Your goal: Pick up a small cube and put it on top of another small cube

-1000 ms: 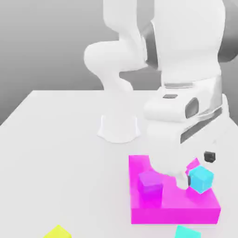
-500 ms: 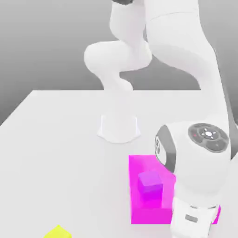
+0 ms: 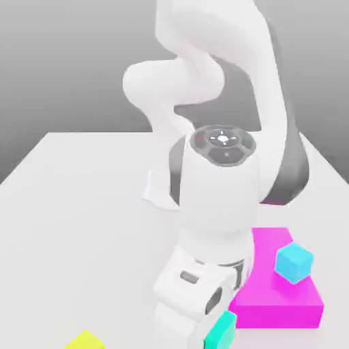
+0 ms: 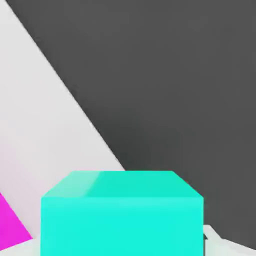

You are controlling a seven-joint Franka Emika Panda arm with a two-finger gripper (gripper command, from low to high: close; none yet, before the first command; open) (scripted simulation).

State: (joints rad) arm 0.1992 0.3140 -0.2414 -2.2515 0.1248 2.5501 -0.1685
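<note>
The small cube (image 3: 221,330) is plain teal-green and sits at the tip of my hand, at the lower edge of the exterior view, just in front of the magenta slab's near left corner. My gripper (image 3: 213,334) is shut on it; the white hand body covers the fingers there. In the hand view the same small cube (image 4: 122,212) stands very close and broad, square to the camera. A sky-cyan cube (image 3: 294,263) rests tilted on the magenta slab (image 3: 279,300), to the exterior view's right of my hand.
My bulky white wrist and forearm (image 3: 217,198) stand in front of the slab's left half and hide it. A yellow block (image 3: 84,340) lies at the near left of the white table (image 3: 75,225). The arm's round base (image 3: 157,187) stands mid-table behind.
The arm swung from over the slab down toward the exterior view's near edge, then leftward. The jaws went from open to shut, and the teal cube is now in the hand.
</note>
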